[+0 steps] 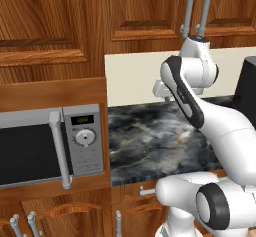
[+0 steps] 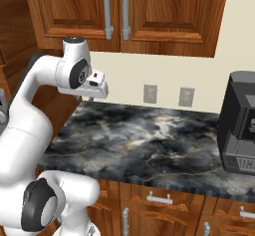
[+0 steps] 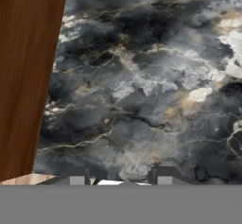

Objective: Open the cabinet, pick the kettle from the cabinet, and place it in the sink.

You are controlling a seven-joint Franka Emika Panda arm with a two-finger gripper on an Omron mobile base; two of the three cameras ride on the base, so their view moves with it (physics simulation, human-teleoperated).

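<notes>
counter [image 2: 149,140]: bare, passable | left: wooden side panel [image 3: 28,76] | right: coffee machine [image 2: 241,125] | above: cabinet [image 2: 164,11]

microwave [image 1: 50,146] display digits, unreadable

Reddish-brown wood, dark marble, cream wall.

We see the cabinet [image 2: 164,16] in warm reddish-brown wood grain, its doors carrying silver bar handles [image 2: 107,8]. Our arm [image 1: 200,106] is white with black joint bands. The countertop [image 2: 149,140] is dark grey-black marble veined in white and tan, the same swirling pattern under the hand view [image 3: 142,90]. The wall [image 2: 209,80] behind is plain cream with two grey outlets [image 2: 150,94]. On the left the microwave [image 1: 50,146] is silver with a black window; on the right the coffee machine [image 2: 239,125] is black.
</notes>
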